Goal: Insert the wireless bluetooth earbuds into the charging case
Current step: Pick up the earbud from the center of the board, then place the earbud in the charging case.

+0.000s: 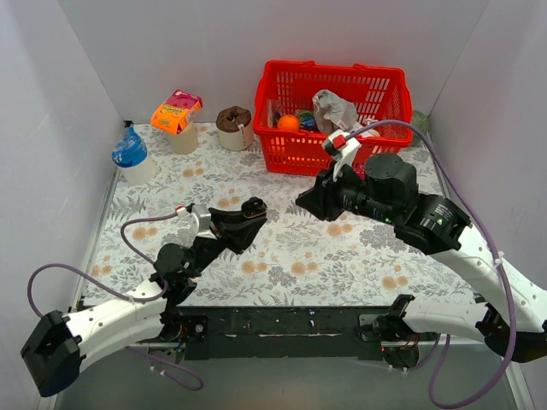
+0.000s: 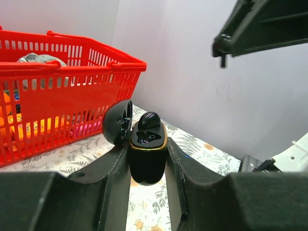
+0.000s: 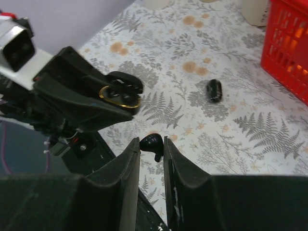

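My right gripper (image 3: 151,147) has its jaws pinched on a bud (image 3: 150,142), holding it by its sides at the very fingertips. The rounded body pokes out past them, which I judge leaves that end free to go into a socket first.

My left gripper (image 2: 148,161) is clamped across the body of the case (image 2: 147,166). It holds the case upright and off the table (image 3: 231,139), with the mouth up and the lid (image 2: 118,122) swung back to one side. That keeps the opening clear from above. A second bud (image 2: 149,120) already sits in the far socket, standing a little proud. The near socket (image 2: 147,137) is empty, and I read that one as the target.

In the right wrist view the held bud hangs below and to the right of the case mouth, apart from it. The two arms face each other over the middle of the table.

Further out, a small black piece (image 3: 214,90) lies on the cloth. It is too small for me to tell whether it is a bud or a case. The red basket (image 2: 72,62) stands behind the case, well clear of the work.
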